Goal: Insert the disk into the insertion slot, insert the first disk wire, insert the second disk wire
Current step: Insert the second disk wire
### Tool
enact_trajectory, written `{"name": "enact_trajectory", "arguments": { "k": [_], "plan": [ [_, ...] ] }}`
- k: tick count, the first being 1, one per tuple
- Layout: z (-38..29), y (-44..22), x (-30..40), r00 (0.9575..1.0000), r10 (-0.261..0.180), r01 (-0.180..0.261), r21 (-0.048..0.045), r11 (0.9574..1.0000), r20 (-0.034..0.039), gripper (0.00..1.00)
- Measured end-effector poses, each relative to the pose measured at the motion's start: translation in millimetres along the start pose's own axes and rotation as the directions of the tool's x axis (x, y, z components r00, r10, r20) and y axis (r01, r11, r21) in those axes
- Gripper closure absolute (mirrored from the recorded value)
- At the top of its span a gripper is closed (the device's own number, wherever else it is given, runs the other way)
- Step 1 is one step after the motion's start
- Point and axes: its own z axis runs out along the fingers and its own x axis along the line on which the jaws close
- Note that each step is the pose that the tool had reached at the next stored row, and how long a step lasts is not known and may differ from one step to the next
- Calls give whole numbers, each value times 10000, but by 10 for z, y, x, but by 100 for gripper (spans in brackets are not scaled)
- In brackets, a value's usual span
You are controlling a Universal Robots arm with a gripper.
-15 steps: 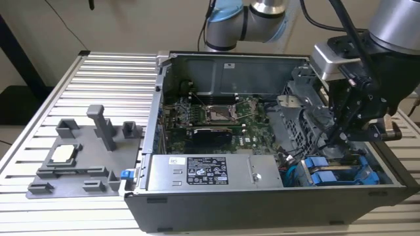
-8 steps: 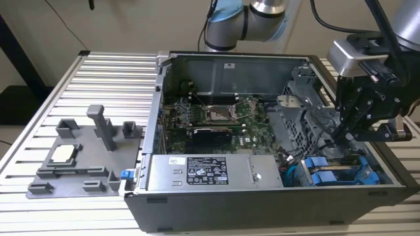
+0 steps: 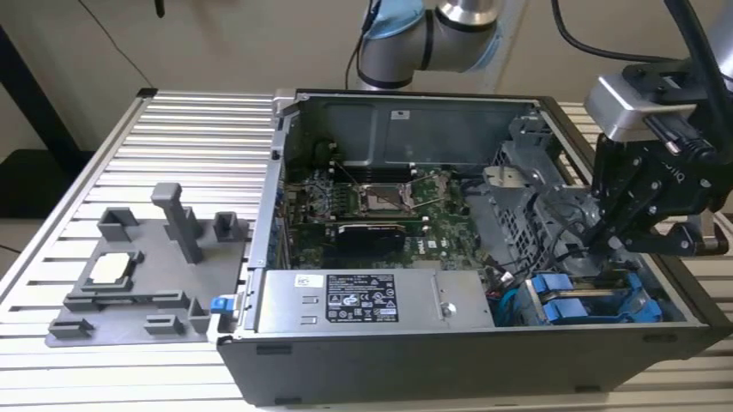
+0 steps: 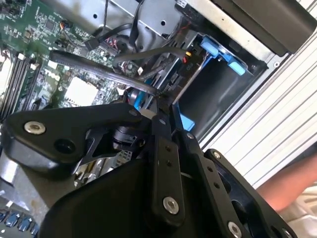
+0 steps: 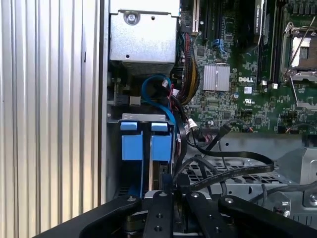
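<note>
Progress looks decent: in the exterior view, two blue-framed drives sit side by side in the grey sheet-metal insertion slot [image 3: 641, 287] at the case's front corner, so I'd guess the disk [image 3: 567, 311] is already seated. The gripper [image 3: 605, 243] hangs low just above them, among black cables.

Second wrist view: matte black fingers [image 4: 163, 124] look nearly pressed together on something thin and dark, maybe a disk wire, but I can't tell for sure.

First wrist view: glossy blue plastic tabs [image 5: 131, 141], bundled wires [image 5: 233, 171], and ribbed aluminium table [image 5: 49, 99] beside the case.
</note>
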Motion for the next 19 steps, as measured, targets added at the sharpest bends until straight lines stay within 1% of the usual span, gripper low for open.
{"name": "enact_trajectory", "arguments": {
  "k": [3, 5, 10, 11, 15, 17, 18, 19],
  "plan": [
    [19, -17, 42, 10000, 4, -4, -47, 10000, 63, 84],
    [29, -17, 65, 10000, 39, -38, -55, 10000, 68, 84],
    [30, -18, 68, 10000, 57, -57, -58, 10000, 69, 84],
    [35, -18, 69, 9999, 65, -64, -58, 10000, 84, 84],
    [76, -18, 78, 9998, 104, -103, -57, 9999, 188, 84],
    [92, -28, 82, 9997, 108, -106, -117, 9999, 199, 84],
    [104, -35, 85, 9997, 111, -109, -132, 9999, 209, 84],
    [117, -40, 89, 9997, 111, -108, -133, 9999, 237, 84]
  ]
}}
